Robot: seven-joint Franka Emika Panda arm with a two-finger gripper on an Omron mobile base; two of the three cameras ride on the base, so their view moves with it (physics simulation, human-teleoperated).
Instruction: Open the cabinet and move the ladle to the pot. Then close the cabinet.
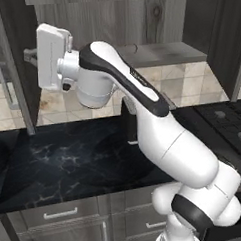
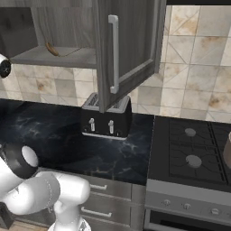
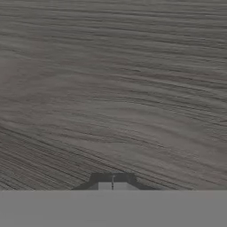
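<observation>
Grey wood grain of the cabinet faces the hand, whose two fingertips are pressed together on nothing. Both cabinet doors hang open; one ladle lies on the shelf inside. Below, one black two-slot toaster stands on the dark marble surface; no writing readable

A glossy white robot arm made of rounded segments, with dark bands at the joints and a boxy white hand.
</observation>
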